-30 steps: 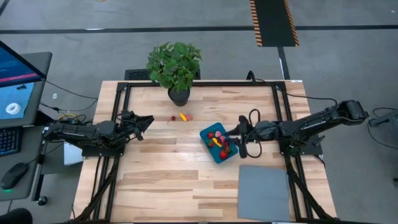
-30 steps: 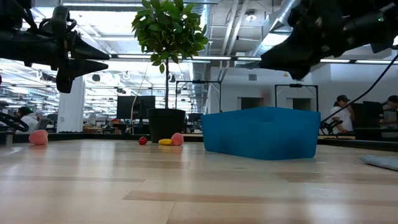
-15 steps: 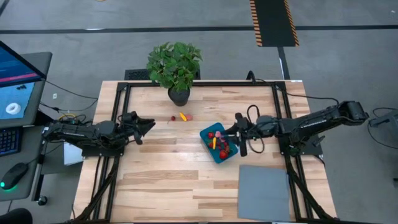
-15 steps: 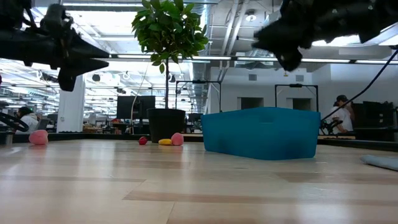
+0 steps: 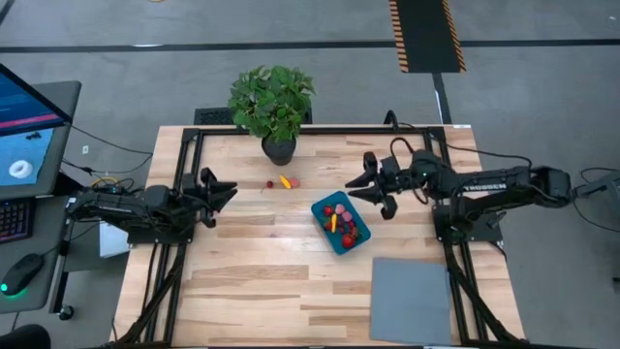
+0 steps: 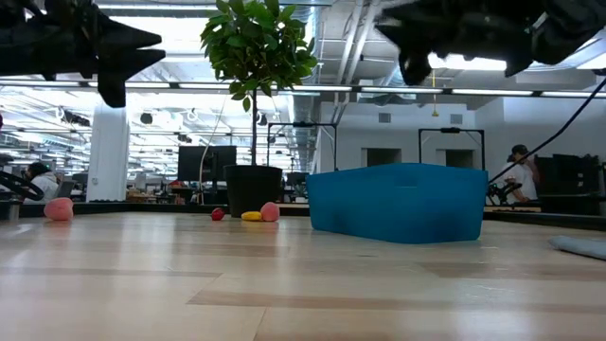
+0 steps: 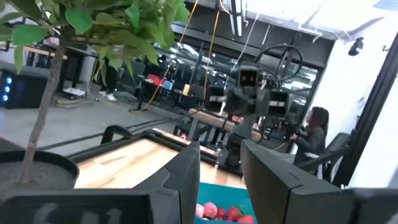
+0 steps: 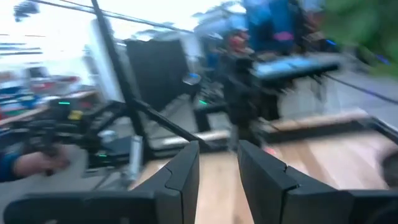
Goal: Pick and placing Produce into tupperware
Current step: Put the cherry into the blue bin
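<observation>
Teal-blue plastic, the tupperware (image 5: pixel 340 222) sits turned at an angle on the wooden worktop (image 5: pixel 252 271), right of the middle and nearer the right edge than the left. Red, pink and yellow produce (image 5: pixel 341 221) lies inside it. Three more pieces (image 5: pixel 283 181) lie in a short row just in front of the potted plant (image 5: pixel 273 109) by the far edge, and one pink piece (image 6: pixel 59 209) shows in the low view toward the left side. The right gripper (image 5: pixel 373 186) hangs above the worktop just beyond the tub's far right corner, fingers slightly parted and holding nothing. The left gripper (image 5: pixel 219 191) waits over the left edge, fingers parted and empty. A grey mat (image 5: pixel 411 301) fills the near right corner.
</observation>
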`<state>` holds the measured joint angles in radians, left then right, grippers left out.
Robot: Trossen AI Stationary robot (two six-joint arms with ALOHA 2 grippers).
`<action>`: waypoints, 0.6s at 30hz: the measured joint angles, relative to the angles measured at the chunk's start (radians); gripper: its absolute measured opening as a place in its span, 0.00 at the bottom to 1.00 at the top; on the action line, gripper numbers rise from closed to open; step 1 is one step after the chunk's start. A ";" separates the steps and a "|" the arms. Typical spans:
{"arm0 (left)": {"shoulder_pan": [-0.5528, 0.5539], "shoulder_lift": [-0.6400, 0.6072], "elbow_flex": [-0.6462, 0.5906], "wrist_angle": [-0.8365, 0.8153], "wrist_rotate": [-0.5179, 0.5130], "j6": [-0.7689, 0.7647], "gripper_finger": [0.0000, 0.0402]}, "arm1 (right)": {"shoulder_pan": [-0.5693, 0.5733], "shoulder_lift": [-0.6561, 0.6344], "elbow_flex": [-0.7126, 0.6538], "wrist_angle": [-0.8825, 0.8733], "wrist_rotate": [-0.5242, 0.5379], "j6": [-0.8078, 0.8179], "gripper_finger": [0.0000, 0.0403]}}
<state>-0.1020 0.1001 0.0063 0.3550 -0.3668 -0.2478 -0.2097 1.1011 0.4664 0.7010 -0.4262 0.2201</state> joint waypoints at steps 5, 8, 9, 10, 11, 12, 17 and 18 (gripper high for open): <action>0.000 0.000 0.000 -0.031 0.042 -0.031 0.27 | -0.083 0.000 0.000 0.029 -0.076 -0.018 0.33; 0.000 0.000 0.000 -0.030 0.043 -0.032 0.27 | -0.163 0.000 0.000 0.017 -0.145 -0.017 0.33; 0.000 0.000 0.000 -0.029 0.028 -0.032 0.27 | -0.192 0.000 -0.003 0.021 -0.181 -0.010 0.33; 0.000 0.000 0.000 -0.024 0.007 -0.032 0.27 | -0.217 0.000 -0.007 0.029 -0.213 -0.003 0.33; 0.000 0.000 0.000 -0.020 -0.019 -0.033 0.27 | -0.239 0.000 -0.013 0.039 -0.235 0.002 0.33; 0.000 0.000 0.000 -0.019 -0.052 -0.037 0.27 | -0.257 0.000 -0.018 0.046 -0.252 0.007 0.33; 0.000 0.000 0.000 -0.023 -0.102 -0.050 0.27 | -0.317 -0.035 -0.085 0.084 -0.284 0.014 0.33; 0.000 0.000 0.000 -0.023 -0.102 -0.055 0.27 | -0.316 -0.048 -0.103 0.090 -0.286 0.022 0.33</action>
<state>-0.1017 0.1005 0.0063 0.3316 -0.4690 -0.3024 -0.5252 1.0527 0.3629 0.7910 -0.7126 0.2422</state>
